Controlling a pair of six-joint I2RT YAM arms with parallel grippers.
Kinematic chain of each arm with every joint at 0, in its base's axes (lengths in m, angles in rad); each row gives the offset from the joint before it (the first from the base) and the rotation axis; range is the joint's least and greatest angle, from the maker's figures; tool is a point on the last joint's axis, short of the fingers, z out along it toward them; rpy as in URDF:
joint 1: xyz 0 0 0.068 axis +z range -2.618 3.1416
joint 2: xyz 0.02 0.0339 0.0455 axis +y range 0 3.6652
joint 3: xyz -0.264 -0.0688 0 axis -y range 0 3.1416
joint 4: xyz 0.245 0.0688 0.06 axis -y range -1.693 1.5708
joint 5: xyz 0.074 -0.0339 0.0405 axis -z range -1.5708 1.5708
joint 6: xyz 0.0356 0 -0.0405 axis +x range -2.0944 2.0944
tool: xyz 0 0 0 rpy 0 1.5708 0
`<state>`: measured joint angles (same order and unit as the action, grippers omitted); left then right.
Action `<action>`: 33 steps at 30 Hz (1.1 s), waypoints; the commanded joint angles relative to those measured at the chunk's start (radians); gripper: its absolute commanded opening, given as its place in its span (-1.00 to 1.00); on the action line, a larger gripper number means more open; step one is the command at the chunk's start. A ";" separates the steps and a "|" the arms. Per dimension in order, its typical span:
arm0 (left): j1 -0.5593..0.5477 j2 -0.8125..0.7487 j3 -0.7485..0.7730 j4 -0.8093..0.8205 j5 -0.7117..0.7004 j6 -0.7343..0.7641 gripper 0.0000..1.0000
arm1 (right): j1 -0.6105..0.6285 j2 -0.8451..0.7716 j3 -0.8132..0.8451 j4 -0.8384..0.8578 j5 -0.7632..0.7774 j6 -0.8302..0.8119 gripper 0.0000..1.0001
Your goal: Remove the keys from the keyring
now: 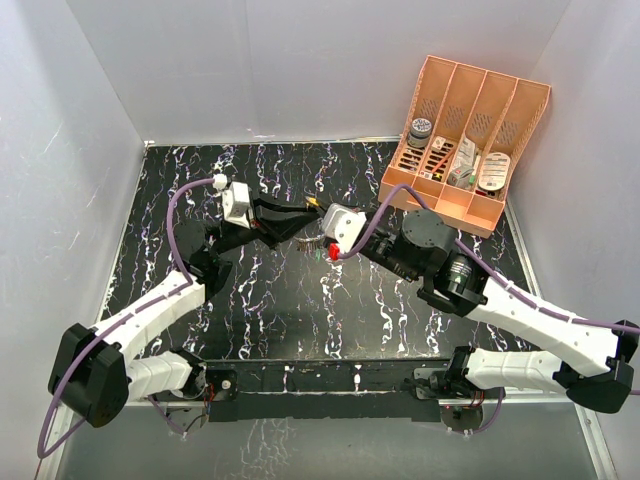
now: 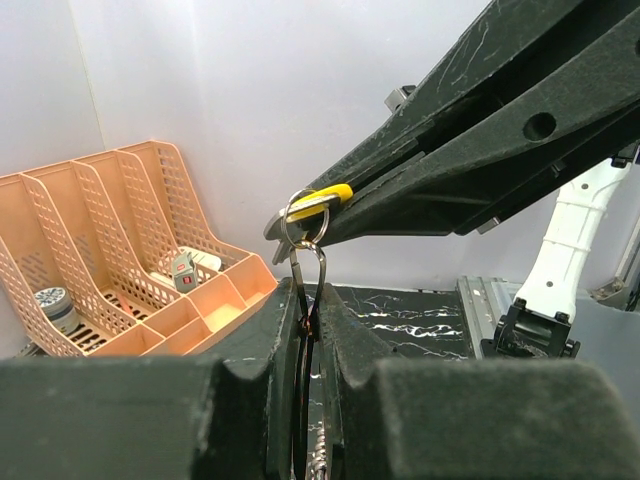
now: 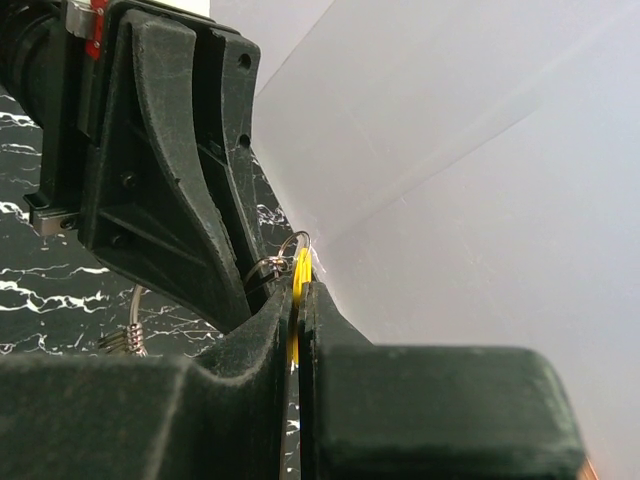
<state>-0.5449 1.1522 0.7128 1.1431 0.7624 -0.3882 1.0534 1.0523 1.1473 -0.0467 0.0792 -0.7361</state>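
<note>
The left gripper (image 2: 309, 300) has its fingers pinched together on the keyring (image 2: 300, 272), whose thin silver wire stands up out of the gap between the pads, held above the black marbled table (image 1: 270, 310). Just above those fingertips the loop hooks through a small silver ring (image 2: 305, 228) on the yellow key (image 2: 322, 197). The right gripper (image 3: 299, 305) is clamped tight on that key's head, its fingertips almost touching the left ones. Beyond and to the right of the right fingers stands an orange slotted organizer (image 1: 531, 105). Its leftmost slot holds a small round grey-capped container (image 1: 420, 131), and the slots to the right hold small packets (image 1: 464, 158).
</note>
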 commanded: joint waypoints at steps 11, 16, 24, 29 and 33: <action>0.005 -0.062 0.063 -0.017 0.052 0.055 -1.00 | 0.002 -0.045 0.010 0.066 0.068 -0.037 -1.00; 0.005 -0.072 0.083 -0.027 0.060 0.076 -1.00 | 0.002 -0.030 0.022 0.043 0.087 -0.044 -1.00; 0.005 -0.070 0.116 -0.040 0.066 0.115 -1.00 | 0.002 -0.017 0.043 0.002 0.076 -0.048 -1.00; 0.006 -0.050 0.146 -0.038 0.092 0.116 -1.00 | 0.002 -0.011 0.049 -0.009 0.079 -0.059 -1.00; 0.006 -0.041 0.171 -0.064 0.115 0.131 -1.00 | 0.002 -0.006 0.055 -0.028 0.078 -0.075 -1.00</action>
<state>-0.5449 1.1206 0.8177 1.0447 0.8375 -0.2863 1.0542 1.0416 1.1507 -0.0673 0.1394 -0.7887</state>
